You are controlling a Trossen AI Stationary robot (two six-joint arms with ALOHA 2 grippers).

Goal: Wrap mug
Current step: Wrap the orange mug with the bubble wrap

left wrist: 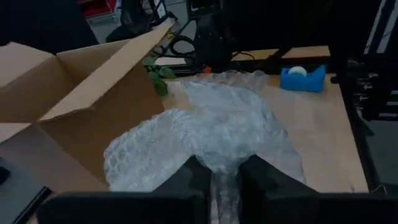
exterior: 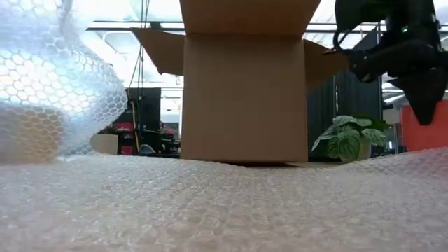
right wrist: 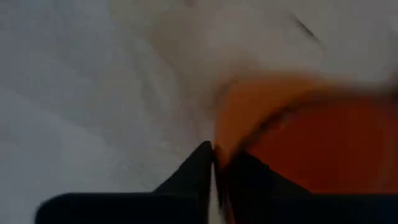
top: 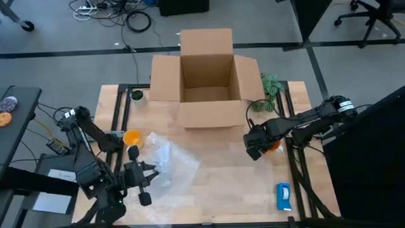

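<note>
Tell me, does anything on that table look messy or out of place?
Only the bubble wrap: it lies crumpled rather than flat, one edge pinched in the left claw. The right claw holds the orange mug; nothing looks spilled.

Premises are presenting as an office or robotics lab. Bare grey concrete is forming the floor, cables and a power strip point(top: 85, 8) are lying loose beyond the counter's point(top: 221, 190) far edge, and a wheeled office chair point(top: 373, 16) is standing past the far right corner.
</note>
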